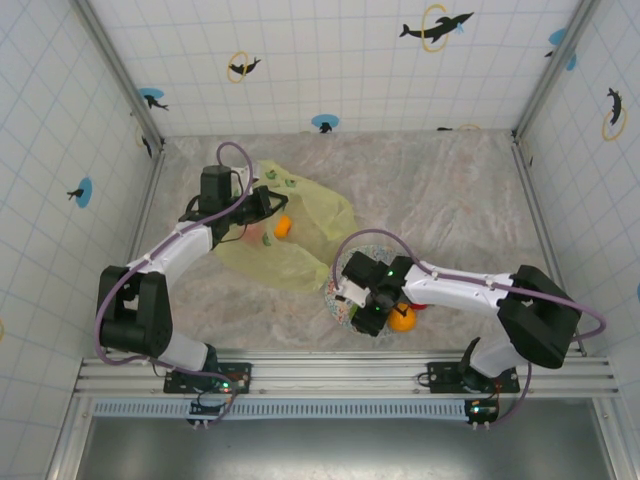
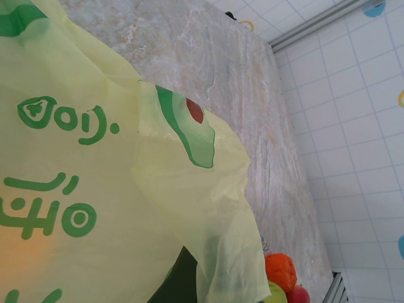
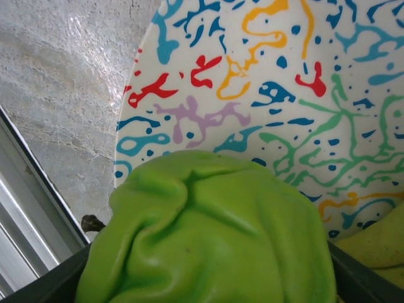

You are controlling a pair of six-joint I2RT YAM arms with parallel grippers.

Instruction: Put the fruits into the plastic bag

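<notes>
white shells with black joints on left arm (image 1: pixel 183 241) and right arm (image 1: pixel 455 288); looped with lilac cables (image 1: pixel 234 144); green lights by the rail (image 1: pixel 340 372).

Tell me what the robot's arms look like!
Both the left arm and right arm have white tube sections with chunky black joints. A thin purplish cable loops along each one, and small green lights glow near the right wrist.
</notes>
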